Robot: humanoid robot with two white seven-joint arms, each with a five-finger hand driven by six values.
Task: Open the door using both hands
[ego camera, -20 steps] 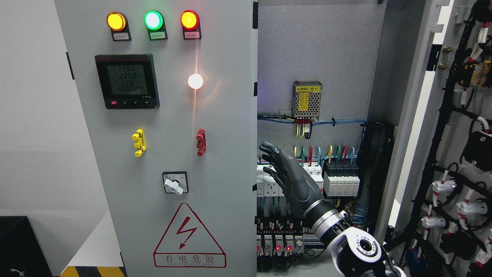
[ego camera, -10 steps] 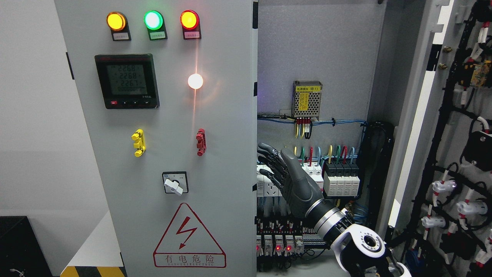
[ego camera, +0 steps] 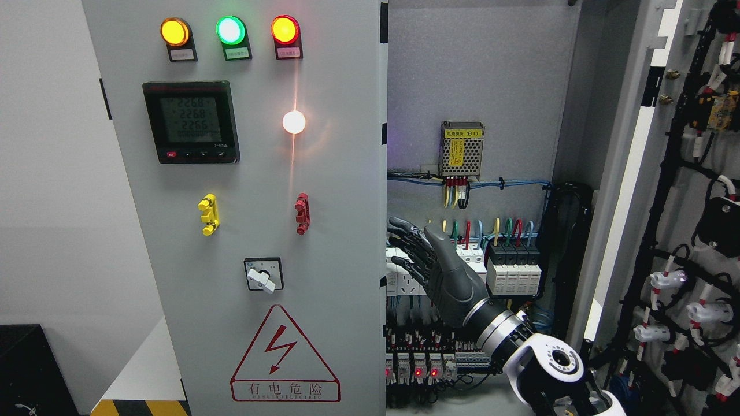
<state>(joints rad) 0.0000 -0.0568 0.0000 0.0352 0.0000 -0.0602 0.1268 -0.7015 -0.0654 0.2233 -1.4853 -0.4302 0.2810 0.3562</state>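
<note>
The right door (ego camera: pixel 642 173) stands swung wide; the left door (ego camera: pixel 260 231) looks closed. The right hand (ego camera: pixel 442 271), fingers (ego camera: pixel 404 231) spread and empty, hovers beside the left door's free edge. Next it probably must hook that edge and pull.

right door (ego camera: pixel 688 231) cropped at edge, warning print (ego camera: pixel 284 390) reads 有电危险
</note>
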